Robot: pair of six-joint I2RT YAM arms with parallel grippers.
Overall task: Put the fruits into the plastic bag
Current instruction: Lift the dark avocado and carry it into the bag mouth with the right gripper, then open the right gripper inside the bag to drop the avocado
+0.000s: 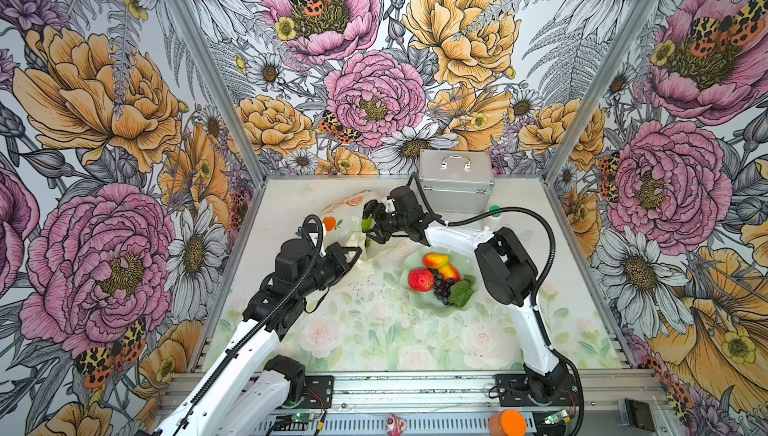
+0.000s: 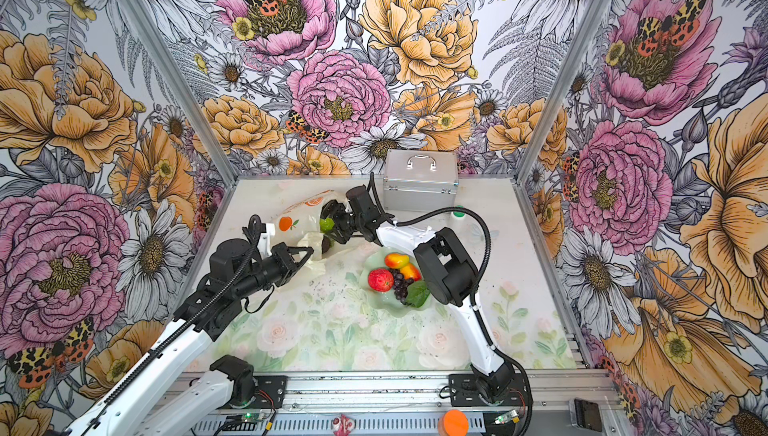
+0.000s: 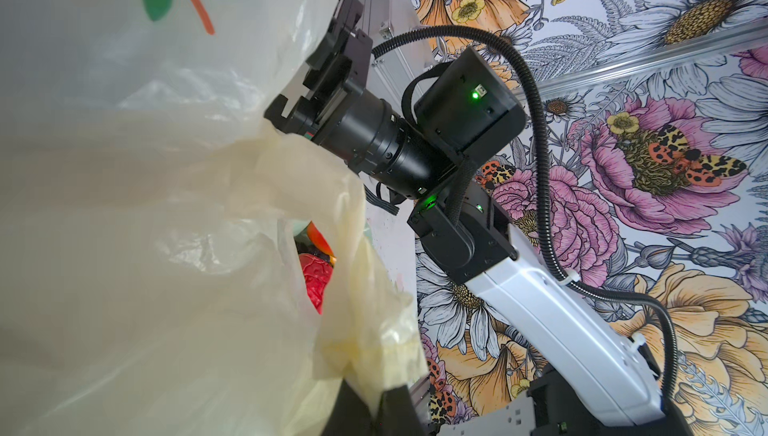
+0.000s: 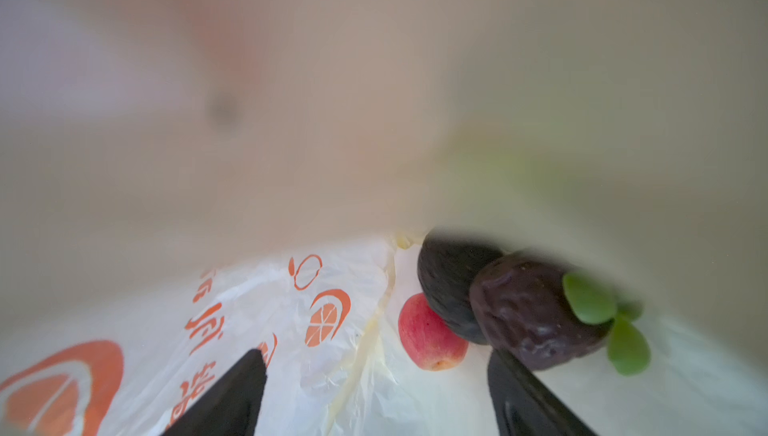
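The plastic bag lies at the back left, its mouth held up. My left gripper is shut on the bag's rim film. My right gripper stands open inside the mouth, with nothing between its fingers. In the bag lie a pink-red apple, a dark avocado and a dark bumpy fruit with small green leaves, which sits against one finger. In a top view a green piece shows at the right fingertips. A strawberry, mango, grape bunch and leaf are outside the bag.
The fruits outside the bag lie in a pale green scalloped dish at mid-table, right beside the right arm's elbow. A silver metal case stands behind the right gripper, with a green-capped bottle next to it. The enclosure walls close in three sides.
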